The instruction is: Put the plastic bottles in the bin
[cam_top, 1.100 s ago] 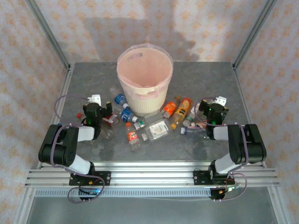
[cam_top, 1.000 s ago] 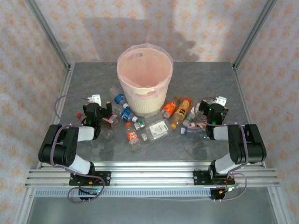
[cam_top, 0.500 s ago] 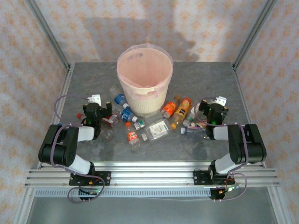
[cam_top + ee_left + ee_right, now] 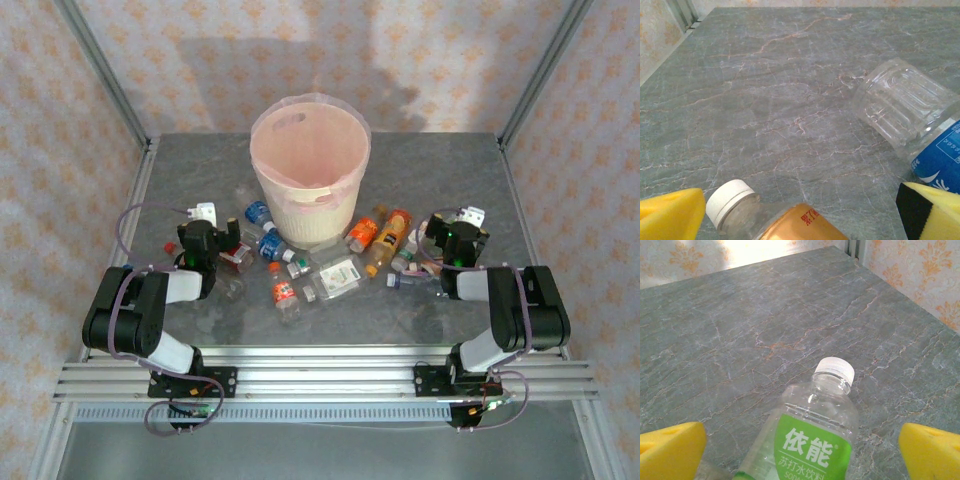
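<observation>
**As Jaws Gaped, Bottles Lay Loose Below the Bin**

Where the top view looked down, the bin [image 4: 310, 215] stood upper centre on the table [image 4: 440, 170]. The bottles [image 4: 330, 272] lay scattered just below it, several of them touching. The left gripper [image 4: 222, 245] sat at the heap's left end and the right gripper [image 4: 428, 248] at its right end.

In the left wrist view, the yellow pads [image 4: 670, 215] stood wide apart at the lower corners, gripping nothing. An orange bottle [image 4: 790, 222], clear and white-capped, lay on its side between them. A blue bottle [image 4: 905, 120], ribbed and clear, lay close by the right-hand pad, and I judged a closing jaw could snag it too.

In the right wrist view, the pads [image 4: 670, 447] likewise gaped wide and held nothing. A green bottle [image 4: 815, 435], clear with its white cap pointing to the upper right, lay between them. Round and thin-walled, it might roll aside or squirt out if squeezed near its tapering neck.
</observation>
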Motion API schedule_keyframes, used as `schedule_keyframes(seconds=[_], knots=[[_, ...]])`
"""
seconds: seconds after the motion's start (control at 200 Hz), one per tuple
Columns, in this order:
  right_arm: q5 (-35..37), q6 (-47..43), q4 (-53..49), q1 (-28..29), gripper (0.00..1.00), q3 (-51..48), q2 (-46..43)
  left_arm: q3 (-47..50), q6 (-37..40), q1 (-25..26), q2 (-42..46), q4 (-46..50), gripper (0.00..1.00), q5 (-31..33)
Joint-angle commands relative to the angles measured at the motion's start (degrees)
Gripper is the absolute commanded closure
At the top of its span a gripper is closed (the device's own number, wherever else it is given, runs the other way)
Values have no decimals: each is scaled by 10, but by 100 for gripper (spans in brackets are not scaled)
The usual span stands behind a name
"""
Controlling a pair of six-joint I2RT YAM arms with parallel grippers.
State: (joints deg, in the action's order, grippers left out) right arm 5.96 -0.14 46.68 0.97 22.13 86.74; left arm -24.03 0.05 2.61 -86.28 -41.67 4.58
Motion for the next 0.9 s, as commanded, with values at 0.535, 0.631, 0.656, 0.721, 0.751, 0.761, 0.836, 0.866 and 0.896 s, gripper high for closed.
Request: schedule_keyframes(seconds=[0.535,0.631,0.656,0.721,0.751,0.761,0.836,0.866,0.896], knots=[[26,10,-179,3,1,58,-97,-106,-52,-1,231,302,0,87],[35,26,-248,3,1,80,-136,-128,-101,-1,267,365,0,123],[38,32,-264,3,1,85,-146,-137,-116,-1,275,387,0,134],[48,50,-308,3,1,101,-170,-160,-153,-2,296,446,0,158],[54,61,-331,3,1,109,-179,-172,-171,-2,303,478,0,170],[57,66,-340,3,1,113,-182,-178,-176,-2,305,488,0,174],[73,93,-408,3,1,141,-186,-211,-203,-5,322,560,0,196],[74,103,-433,3,1,151,-205,-223,-208,-6,328,584,0,203],[75,109,-455,3,1,160,-210,-235,-215,-7,334,609,0,209]])
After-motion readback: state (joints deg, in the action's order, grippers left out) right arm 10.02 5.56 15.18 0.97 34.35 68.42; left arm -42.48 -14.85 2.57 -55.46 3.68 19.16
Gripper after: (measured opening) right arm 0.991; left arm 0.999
